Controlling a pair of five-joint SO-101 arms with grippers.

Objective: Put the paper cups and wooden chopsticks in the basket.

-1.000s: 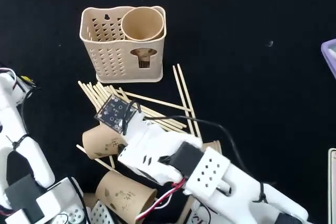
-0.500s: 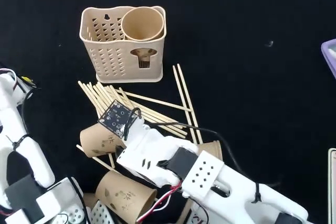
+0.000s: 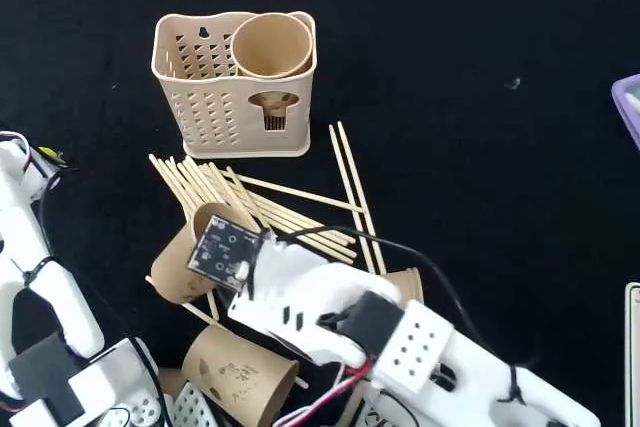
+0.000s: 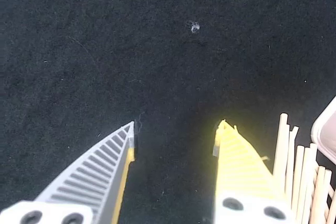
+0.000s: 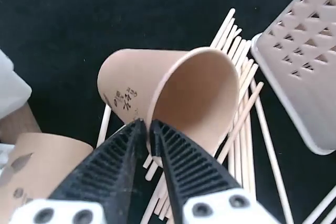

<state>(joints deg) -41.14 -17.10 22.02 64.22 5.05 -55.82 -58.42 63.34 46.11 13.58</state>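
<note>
The beige perforated basket point(image 3: 215, 97) stands upright at the far side of the black table point(image 3: 500, 197). One paper cup point(image 3: 271, 44) sits upright inside it at its right end, mouth up. The wooden chopsticks point(image 3: 285, 209) lie scattered on the table just in front of the basket. The right gripper point(image 5: 145, 125) has its jaws closed on the rim of a tilted cup point(image 5: 173, 90), one finger inside the mouth and one outside. The cup's mouth faces towards the basket, above the chopsticks. A fallen cup point(image 3: 238, 375) lies on its side nearer the arms, and a half-hidden cup point(image 3: 405, 285) shows past the right arm. The left gripper point(image 4: 176, 129) hangs with its jaws apart over bare table, with chopstick ends just beside it. A second ago the tilted cup lay on its side; now its mouth end is raised. The right arm's wrist has shifted only slightly at that cup. The basket and the paper cup inside it stand as before.
</note>
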